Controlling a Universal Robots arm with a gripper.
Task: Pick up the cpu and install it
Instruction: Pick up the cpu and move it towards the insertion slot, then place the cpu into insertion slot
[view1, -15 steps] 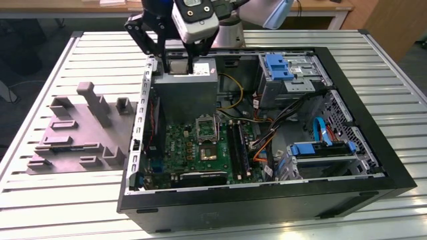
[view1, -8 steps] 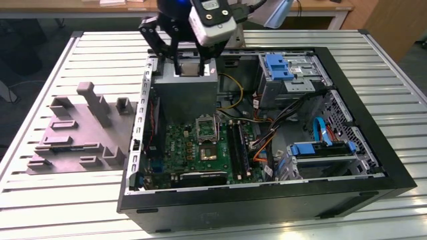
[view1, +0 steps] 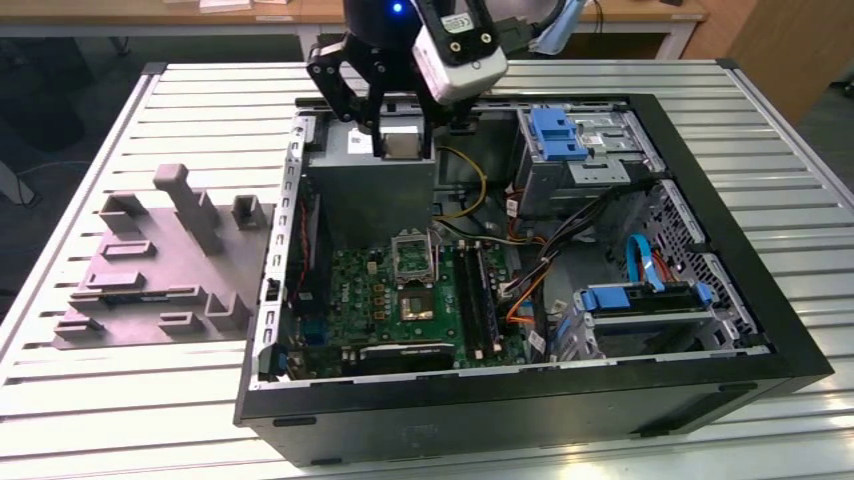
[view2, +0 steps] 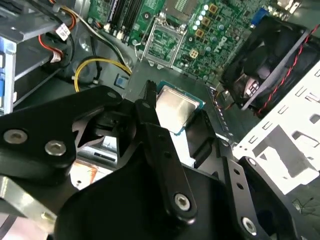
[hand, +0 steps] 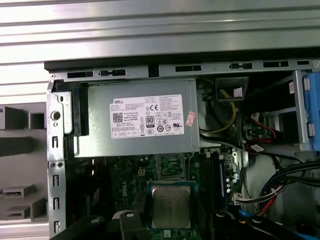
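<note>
My gripper (view1: 403, 138) hangs over the back of the open computer case (view1: 747, 300), above the grey power supply (view1: 374, 185). It is shut on the cpu (view1: 404, 140), a small square chip with a pale silvery top. In both wrist views the cpu (view2: 175, 107) (hand: 171, 206) sits flat between the black fingers (view2: 150, 107), held by its edges. The metal-framed socket (view1: 415, 302) lies lower on the green motherboard (view1: 354, 290), nearer the case's front, with its frame (view2: 167, 42) open. The cpu is well above the board and apart from the socket.
A grey moulded tray (view1: 147, 270) stands on the slatted table at the exterior view's left. Inside the case are bundled cables (view1: 534, 270), blue drive brackets (view1: 554, 135), a black fan (view2: 265, 65) and the labelled power supply (hand: 140, 122).
</note>
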